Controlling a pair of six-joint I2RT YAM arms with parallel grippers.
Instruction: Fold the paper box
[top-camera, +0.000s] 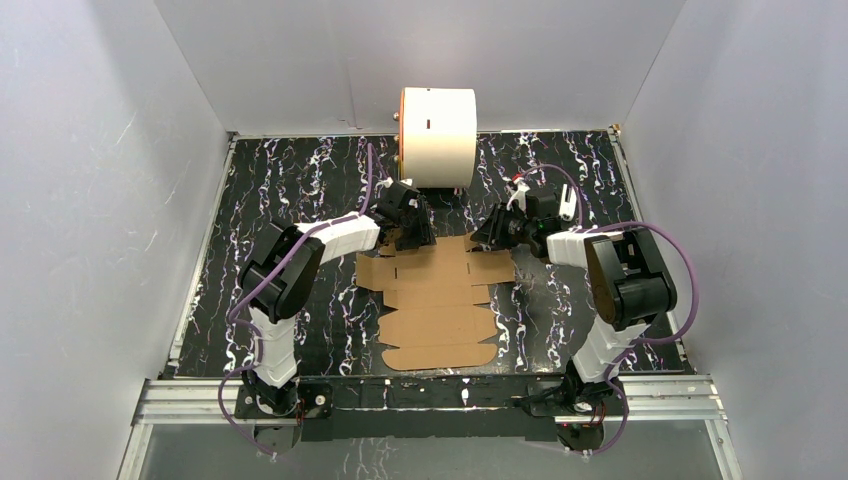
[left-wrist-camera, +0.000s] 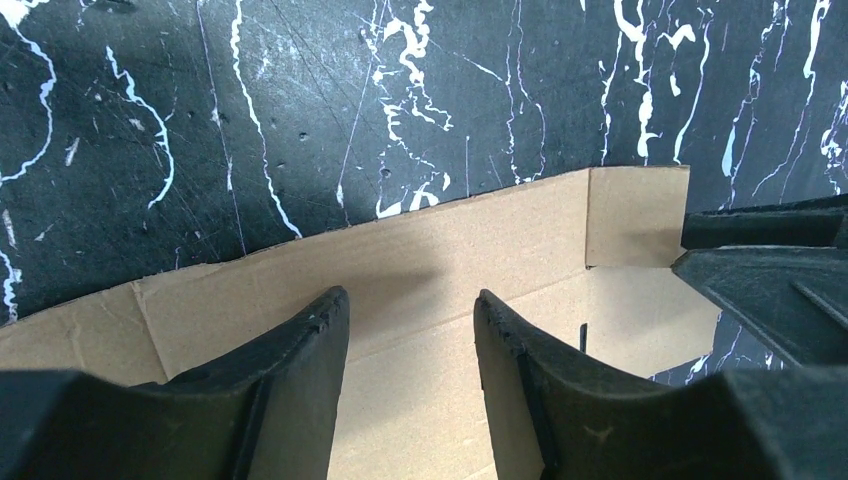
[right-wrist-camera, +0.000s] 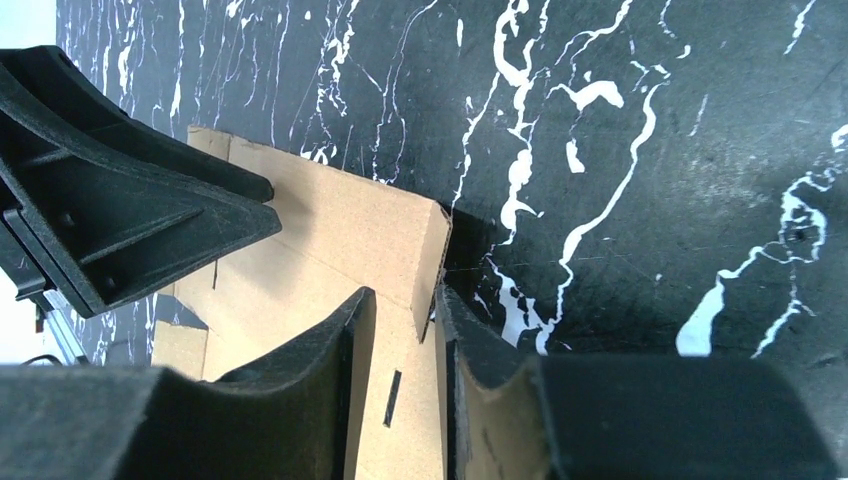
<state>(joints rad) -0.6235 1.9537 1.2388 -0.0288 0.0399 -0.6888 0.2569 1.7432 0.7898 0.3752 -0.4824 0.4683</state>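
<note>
Paper box (top-camera: 435, 305) as a flat brown die-cut sheet, lying at the middle of the black, white-veined desk (top-camera: 300, 170), with rounded tabs along its left and right edges and its near edge toward the arm bases. Far strip of the sheet tipped up off the desk into a low wall, with a short end tab at its right

Left arm (top-camera: 340, 235) rising from the near left, elbow bent high, forearm running right and far, wrist pitched down over the sheet's far left corner. Left fingers (left-wrist-camera: 300, 390) spread well apart and holding nothing, tips over the panel just on the near side of the raised strip

Right arm (top-camera: 625, 280) in a mirrored pose from the near right, forearm running left and far to the sheet's far right corner. Right fingers (right-wrist-camera: 320, 390) parted only narrowly, straddling the right end of the raised strip, the end tab against the inner face of one finger; cannot tell whether clamped on it or merely alongside

Both pairs near each other along the far edge, not touching

White cylinder with orange rim (top-camera: 438, 135) on its side at the far edge of the desk, just beyond the left fingers
</note>
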